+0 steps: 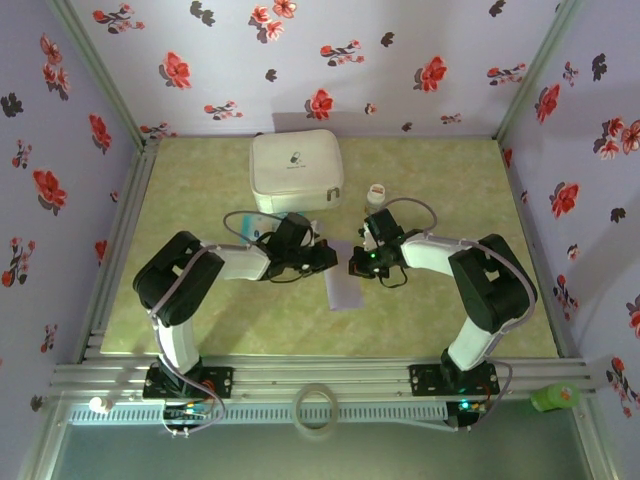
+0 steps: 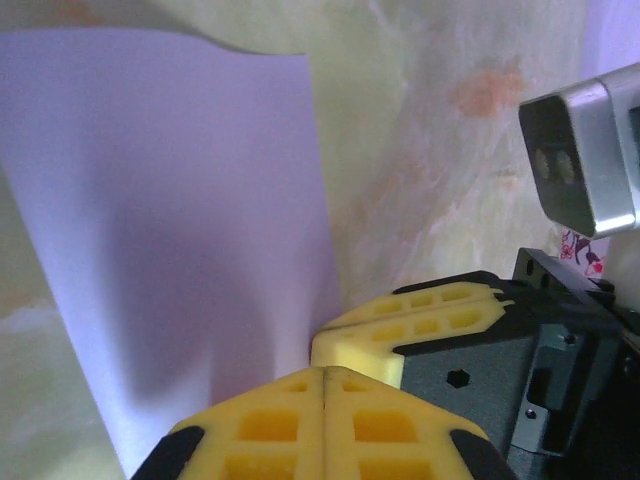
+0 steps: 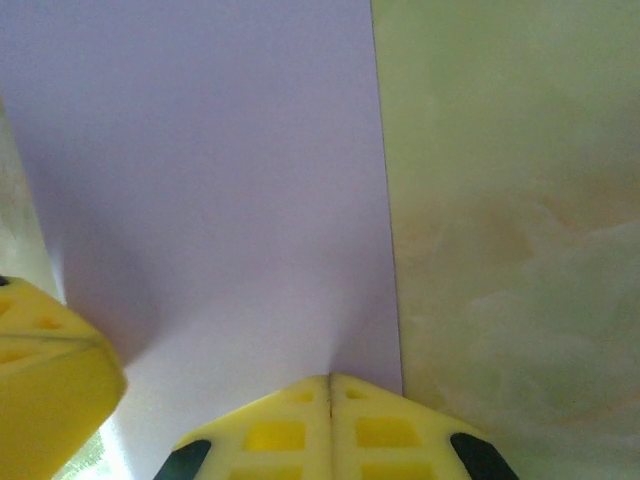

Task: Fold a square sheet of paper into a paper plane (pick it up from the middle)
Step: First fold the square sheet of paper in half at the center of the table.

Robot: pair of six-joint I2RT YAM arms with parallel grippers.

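Observation:
The square sheet of paper (image 1: 345,288) is plain lavender and lies folded into a long strip beneath the two grippers at the table's middle. In the left wrist view the sheet (image 2: 170,200) runs down into my left gripper (image 2: 325,370), whose yellow fingers are pressed together on its edge. My right gripper (image 3: 330,378) is likewise shut, pinching the sheet (image 3: 210,180) near its right edge. From above, the left gripper (image 1: 333,258) and right gripper (image 1: 353,262) almost touch tip to tip over the sheet's upper end. The right gripper's yellow fingers (image 2: 430,315) show just beyond my left ones.
A white zip case (image 1: 296,165) lies at the back of the green mat (image 1: 200,200). A small white bottle (image 1: 375,193) stands right of it, and a teal packet (image 1: 292,219) lies behind the left wrist. Floral walls (image 1: 330,50) close in three sides.

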